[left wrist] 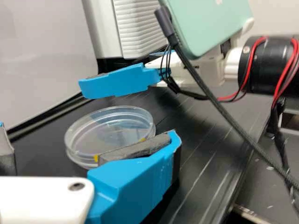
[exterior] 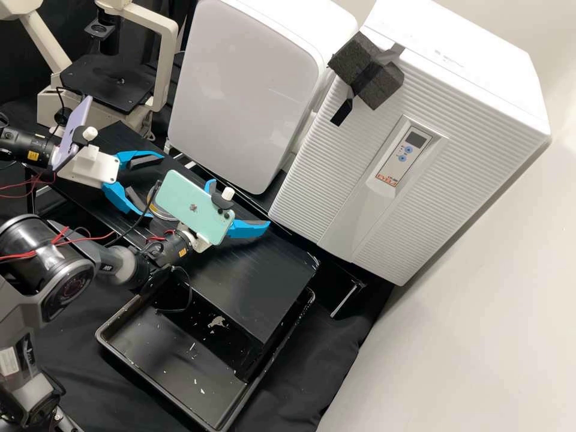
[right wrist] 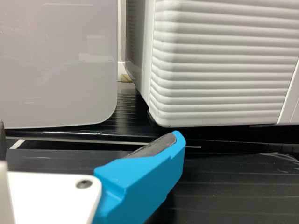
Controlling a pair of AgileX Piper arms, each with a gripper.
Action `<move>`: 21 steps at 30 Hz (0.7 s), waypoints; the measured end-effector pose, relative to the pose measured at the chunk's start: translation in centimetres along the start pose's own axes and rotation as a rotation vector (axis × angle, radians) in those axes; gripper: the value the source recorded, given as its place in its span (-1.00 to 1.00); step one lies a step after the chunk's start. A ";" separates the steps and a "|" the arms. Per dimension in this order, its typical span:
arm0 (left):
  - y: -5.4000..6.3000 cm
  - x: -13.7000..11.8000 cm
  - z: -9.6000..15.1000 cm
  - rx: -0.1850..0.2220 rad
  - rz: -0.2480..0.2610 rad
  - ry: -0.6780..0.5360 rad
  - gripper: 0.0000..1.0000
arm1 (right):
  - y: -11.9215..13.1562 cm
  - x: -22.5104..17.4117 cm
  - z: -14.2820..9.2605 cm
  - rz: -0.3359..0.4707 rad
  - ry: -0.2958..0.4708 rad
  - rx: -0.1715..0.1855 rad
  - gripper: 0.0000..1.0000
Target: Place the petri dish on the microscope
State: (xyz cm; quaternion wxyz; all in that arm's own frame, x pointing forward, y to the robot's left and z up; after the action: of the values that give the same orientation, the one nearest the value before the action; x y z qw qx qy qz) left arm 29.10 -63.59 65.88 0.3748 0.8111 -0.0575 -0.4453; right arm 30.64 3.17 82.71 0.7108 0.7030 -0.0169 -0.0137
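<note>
Before closure on the petri dish (left wrist: 112, 126), which lies on the counter (exterior: 264, 288) just ahead of my left pincer (exterior: 157, 184), I should centre that pincer; its fingers stand apart and grip nothing. The step in hand, I judge, is the grasp. Approach low and level, bring both pads to the side wall together, then close gently: smooth plastic may slip or tilt.

My right pincer (exterior: 239, 203), its fingers likewise apart, stands to the right of the dish; back it away for clearance. Avoid snagging the dark cable (left wrist: 215, 100). The white panel (exterior: 246, 90) limits the far side; the tray (exterior: 174, 369) lies at the near side. Route left to the microscope (exterior: 99, 78), clearing its upright (exterior: 165, 66).
</note>
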 end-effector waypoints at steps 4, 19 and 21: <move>-0.4 0.3 0.3 -0.063 -0.032 -0.044 1.00 | 0.0 0.0 0.0 0.000 0.000 0.000 1.00; -2.1 1.3 -0.1 -0.122 -0.017 -0.075 1.00 | 0.0 0.0 0.0 0.000 0.000 0.000 1.00; -2.3 1.5 -0.1 -0.127 -0.013 -0.083 1.00 | 0.0 0.0 0.0 0.000 0.000 0.000 1.00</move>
State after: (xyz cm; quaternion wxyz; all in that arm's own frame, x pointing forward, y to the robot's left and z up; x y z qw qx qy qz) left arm 29.49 -62.51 63.37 0.4201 0.7669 -0.0393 -0.4835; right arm 30.64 3.17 82.71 0.7108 0.7030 -0.0169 -0.0137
